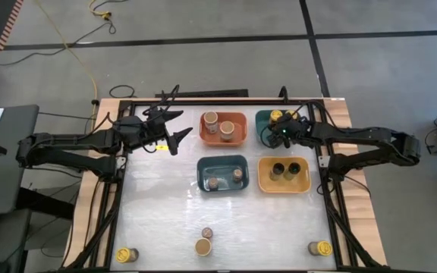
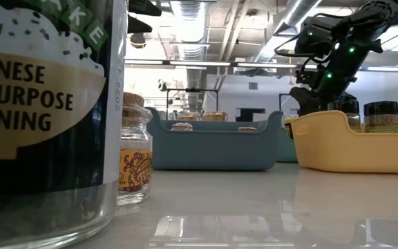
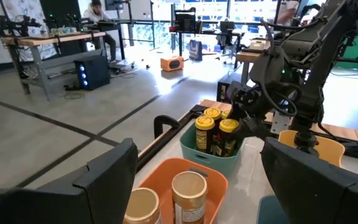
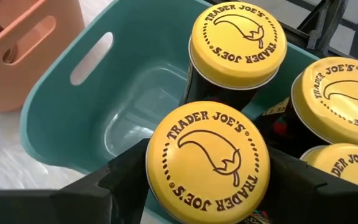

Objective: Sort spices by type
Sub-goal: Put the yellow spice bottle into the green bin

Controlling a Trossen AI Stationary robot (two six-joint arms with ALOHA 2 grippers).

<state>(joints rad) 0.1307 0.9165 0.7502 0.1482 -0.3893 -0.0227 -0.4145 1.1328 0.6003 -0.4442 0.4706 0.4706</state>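
My right gripper (image 1: 281, 135) reaches down into the teal bin (image 4: 61, 118) at the far right. Its fingers (image 4: 120, 183) stand close on either side of a yellow-lidded spice jar (image 4: 207, 160) that stands upright among other yellow-lidded jars (image 4: 238, 40). My left gripper (image 1: 174, 135) hovers open and level, left of the orange bin (image 1: 223, 127), which holds two tan-lidded jars (image 3: 188, 190). Brown-topped jars (image 1: 224, 179) stand in the blue bin (image 1: 222, 161). Dark-topped jars (image 1: 284, 171) stand in the yellow bin (image 1: 303, 183). Loose jars (image 1: 203, 246) stand near the front edge. My right gripper's fingers flank the nearest yellow-lidded jar just below its lid (image 4: 160, 186), slanting down from the table's right. The lid hides the fingertips, so I cannot tell whether they touch the jar. The jar stands upright in the teal bin.
Loose jars stand at the near left corner (image 1: 127, 255), the near middle (image 1: 207, 233) and the near right (image 1: 319, 248). The four bins sit in two rows at the far middle. A black frame (image 1: 226, 99) runs around the table. Bare tabletop lies between the bins and the near jars.
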